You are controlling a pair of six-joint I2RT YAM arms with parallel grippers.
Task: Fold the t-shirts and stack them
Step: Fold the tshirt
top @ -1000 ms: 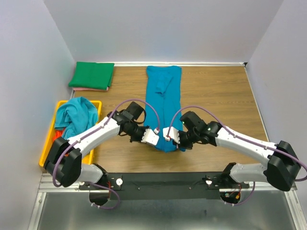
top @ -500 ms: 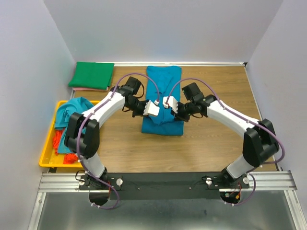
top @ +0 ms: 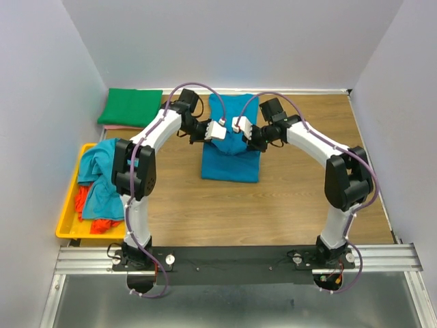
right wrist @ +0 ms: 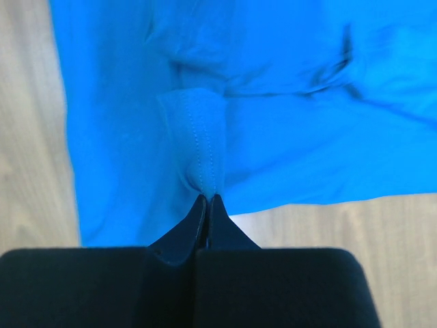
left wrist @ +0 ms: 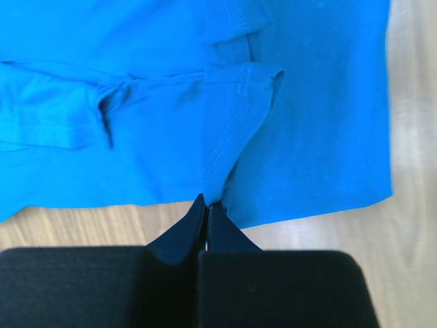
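Observation:
A blue t-shirt (top: 231,158) lies folded lengthwise in the middle of the table, its near end lifted and carried over toward the far end. My left gripper (top: 220,131) is shut on the shirt's hem, which shows in the left wrist view (left wrist: 218,164). My right gripper (top: 239,126) is shut on the hem too, as the right wrist view (right wrist: 203,150) shows. The two grippers hang side by side above the shirt's far half. A folded green t-shirt (top: 131,107) lies at the far left corner.
A yellow bin (top: 68,205) at the left holds a crumpled teal shirt (top: 106,164) and an orange garment (top: 92,205). Something pink (top: 130,127) shows under the green shirt. White walls close the table on three sides.
Both grippers have carried the shirt's near end away from the arm bases toward the far edge, folding the long blue strip over itself. The shirt now covers a shorter length of table.

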